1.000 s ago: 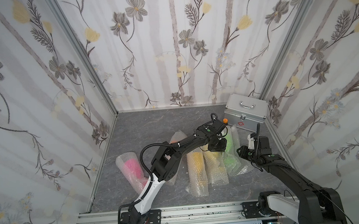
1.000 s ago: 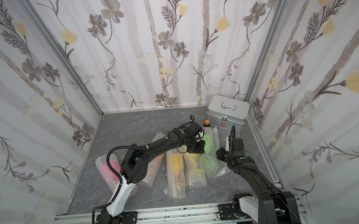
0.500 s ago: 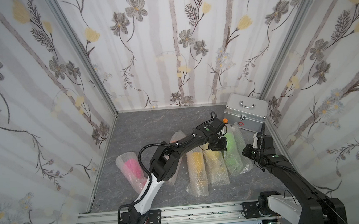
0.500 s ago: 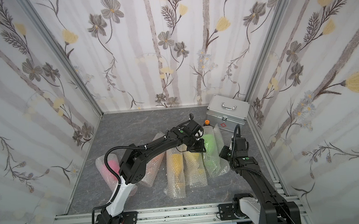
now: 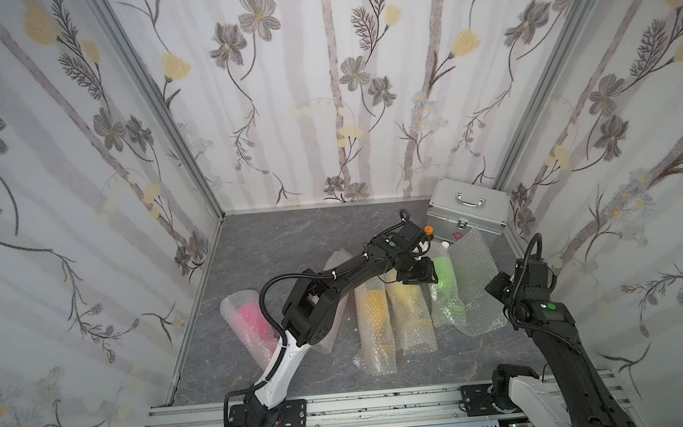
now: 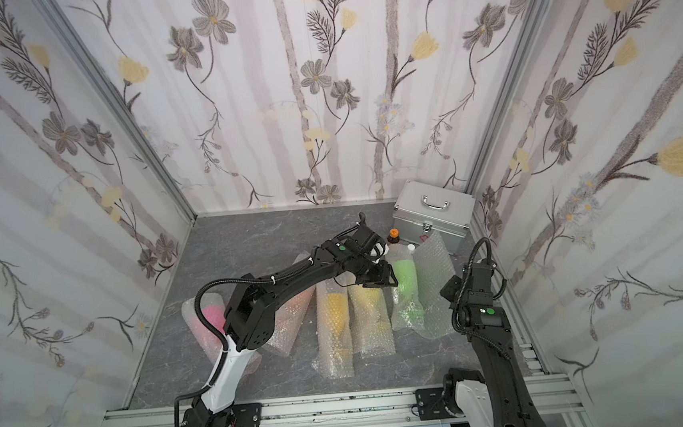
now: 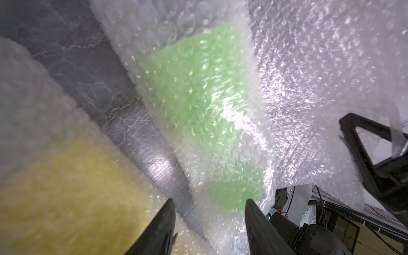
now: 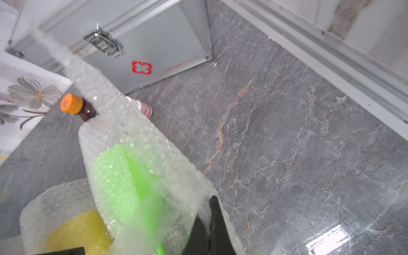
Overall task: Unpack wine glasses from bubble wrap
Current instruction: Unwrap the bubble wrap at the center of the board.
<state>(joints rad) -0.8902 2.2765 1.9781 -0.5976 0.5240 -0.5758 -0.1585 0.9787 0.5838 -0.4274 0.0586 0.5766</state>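
Note:
The lime green wine glass (image 5: 444,275) (image 6: 405,276) lies on the grey floor, partly rolled in bubble wrap (image 5: 472,279) (image 6: 433,286). My right gripper (image 5: 493,288) (image 8: 212,203) is shut on that sheet's edge and holds it stretched out to the right. My left gripper (image 5: 422,277) (image 7: 209,202) stands open just over the green wine glass (image 7: 198,99), gripping nothing. Yellow (image 5: 405,301), amber (image 5: 374,312) and pink (image 5: 250,317) wine glasses lie in rolled wrap to the left. An orange one (image 6: 297,305) is mostly hidden by my left arm.
A silver metal case (image 5: 469,213) stands in the back right corner. An orange-capped brown bottle (image 5: 428,230) and a small white bottle (image 8: 143,108) stand in front of it. Patterned walls close in on three sides, and the right wall is close to my right arm.
My right gripper shut on the wrap's edge and drew it to the right, unrolling the sheet from the green glass. My left gripper opened.

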